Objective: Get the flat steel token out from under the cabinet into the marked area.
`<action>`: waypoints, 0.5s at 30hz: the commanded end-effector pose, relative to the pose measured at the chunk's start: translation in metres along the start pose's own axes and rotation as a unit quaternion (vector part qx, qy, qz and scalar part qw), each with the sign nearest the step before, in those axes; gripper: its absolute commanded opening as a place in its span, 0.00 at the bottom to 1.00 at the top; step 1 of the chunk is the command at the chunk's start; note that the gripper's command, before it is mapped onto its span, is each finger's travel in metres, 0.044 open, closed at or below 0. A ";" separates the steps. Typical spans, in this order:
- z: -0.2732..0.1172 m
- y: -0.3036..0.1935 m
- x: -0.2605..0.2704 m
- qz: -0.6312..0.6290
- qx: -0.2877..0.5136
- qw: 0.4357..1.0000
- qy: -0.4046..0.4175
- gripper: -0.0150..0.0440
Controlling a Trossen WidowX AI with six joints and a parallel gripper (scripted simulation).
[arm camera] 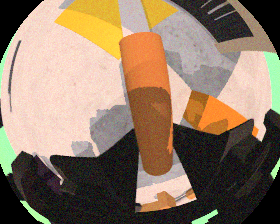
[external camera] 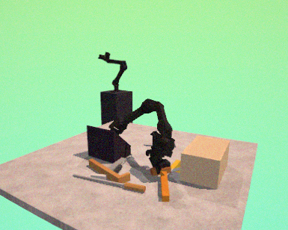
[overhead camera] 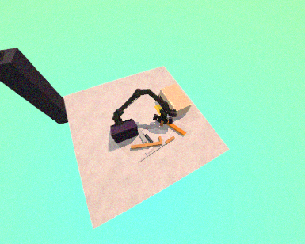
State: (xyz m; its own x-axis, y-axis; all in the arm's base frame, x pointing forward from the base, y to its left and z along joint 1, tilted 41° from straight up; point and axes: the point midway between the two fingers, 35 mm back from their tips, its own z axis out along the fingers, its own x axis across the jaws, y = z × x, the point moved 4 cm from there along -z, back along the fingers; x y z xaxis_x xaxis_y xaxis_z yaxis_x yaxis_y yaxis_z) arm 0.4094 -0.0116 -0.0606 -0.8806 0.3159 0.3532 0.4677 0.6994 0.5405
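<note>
My gripper [overhead camera: 162,121] [external camera: 160,169] [arm camera: 152,129] is shut on the orange handle [arm camera: 145,65] of a tool, low over the table. The tool's flat grey blade [arm camera: 133,14] points away from the hand across the yellow marked area [overhead camera: 158,108] [external camera: 175,166] [arm camera: 88,25], toward the cabinet. The blade's far end is outside the wrist view. The tan cabinet [overhead camera: 175,99] [external camera: 203,160] stands beyond the hand; its dark slotted front [arm camera: 231,25] shows at the top right of the wrist view. I cannot make out the steel token in any view.
An orange bar [overhead camera: 178,129] [external camera: 164,188] [arm camera: 223,116] lies close beside the hand. An orange L-shaped piece [overhead camera: 144,146] [external camera: 102,169] and a thin rod with an orange handle [overhead camera: 169,140] [external camera: 134,187] lie nearer the dark base block [overhead camera: 124,131] [external camera: 102,143].
</note>
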 end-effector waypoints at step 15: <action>0.001 -0.002 0.012 0.000 -0.004 1.000 0.002 0.25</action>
State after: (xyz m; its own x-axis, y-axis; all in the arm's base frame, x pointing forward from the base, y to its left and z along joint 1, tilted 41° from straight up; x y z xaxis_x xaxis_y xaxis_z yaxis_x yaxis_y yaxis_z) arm 0.4008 -0.0077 -0.0570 -0.8819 0.3144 0.3513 0.4653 0.7001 0.5416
